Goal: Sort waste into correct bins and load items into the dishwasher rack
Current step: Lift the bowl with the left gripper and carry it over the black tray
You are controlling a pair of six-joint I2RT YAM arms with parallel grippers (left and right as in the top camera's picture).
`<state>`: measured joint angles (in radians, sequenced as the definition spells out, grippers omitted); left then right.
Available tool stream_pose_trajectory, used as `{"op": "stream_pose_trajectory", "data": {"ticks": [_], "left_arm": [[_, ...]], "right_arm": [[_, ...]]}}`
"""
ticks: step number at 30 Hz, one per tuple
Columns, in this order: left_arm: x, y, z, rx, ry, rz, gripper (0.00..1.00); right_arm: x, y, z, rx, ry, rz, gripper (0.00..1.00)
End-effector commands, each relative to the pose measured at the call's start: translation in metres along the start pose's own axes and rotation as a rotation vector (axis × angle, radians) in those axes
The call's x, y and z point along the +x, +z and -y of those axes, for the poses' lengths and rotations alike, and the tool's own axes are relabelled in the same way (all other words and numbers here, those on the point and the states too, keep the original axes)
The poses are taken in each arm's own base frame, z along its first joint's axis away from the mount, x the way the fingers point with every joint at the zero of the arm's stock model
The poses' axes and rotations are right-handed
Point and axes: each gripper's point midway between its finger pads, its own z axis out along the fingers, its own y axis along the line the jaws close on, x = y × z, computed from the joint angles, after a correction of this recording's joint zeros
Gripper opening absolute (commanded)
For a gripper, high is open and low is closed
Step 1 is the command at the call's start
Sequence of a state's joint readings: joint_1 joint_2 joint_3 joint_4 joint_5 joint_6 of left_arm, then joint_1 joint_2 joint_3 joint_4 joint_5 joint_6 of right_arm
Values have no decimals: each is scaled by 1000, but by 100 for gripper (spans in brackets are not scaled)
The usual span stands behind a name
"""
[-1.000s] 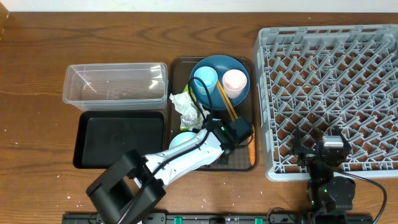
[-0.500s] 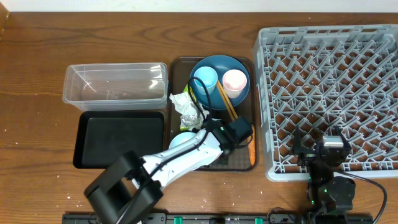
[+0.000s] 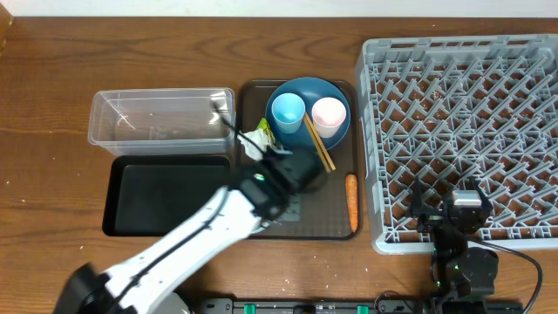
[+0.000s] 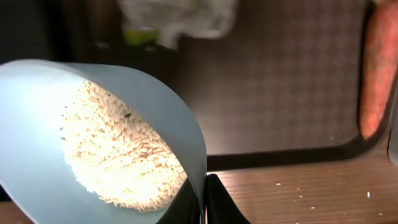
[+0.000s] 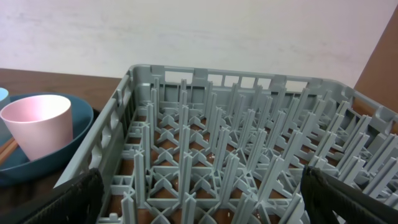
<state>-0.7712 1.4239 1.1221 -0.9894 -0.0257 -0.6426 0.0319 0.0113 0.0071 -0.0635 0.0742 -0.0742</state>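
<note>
Step in hand: disposal of waste rice. The left fingers (image 4: 219, 202) grasp the rim of the light blue bowl (image 4: 171, 109) holding white rice grains (image 4: 118, 149), over the dark brown serving tray (image 4: 280, 93). The right fingers (image 5: 62, 202) are released at the grey plastic rack (image 5: 205, 124). Next move: carry the bowl to the appropriate bin and tip it.

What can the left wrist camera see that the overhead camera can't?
Only the left wrist view shows the white rice inside the light blue bowl. Of the two, only the overhead view shows the clear tub, pink cup and light blue cup. Both show the orange carrot and crumpled tissue.
</note>
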Motion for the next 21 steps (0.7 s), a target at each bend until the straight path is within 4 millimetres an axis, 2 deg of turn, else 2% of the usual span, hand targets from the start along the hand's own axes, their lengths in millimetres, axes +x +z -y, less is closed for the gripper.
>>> {"op": "stream_pose_trajectory", "data": {"ticks": [1,6,10,21], "left_arm": [[-10,-15,-28,8,15,21,6],[-25,-33,-62,105,-23,37,6],[-40,-39,-96,162,-97,59,6],[-57,-56,-141,484,-189,166,6]], "right_arm": [[1,0,1,2,-9,-1,99],[1,0,1,2,-9,-1,99],[1,0,1,2,-9,-1,99],[1,0,1,2,-9,-1,99]]}}
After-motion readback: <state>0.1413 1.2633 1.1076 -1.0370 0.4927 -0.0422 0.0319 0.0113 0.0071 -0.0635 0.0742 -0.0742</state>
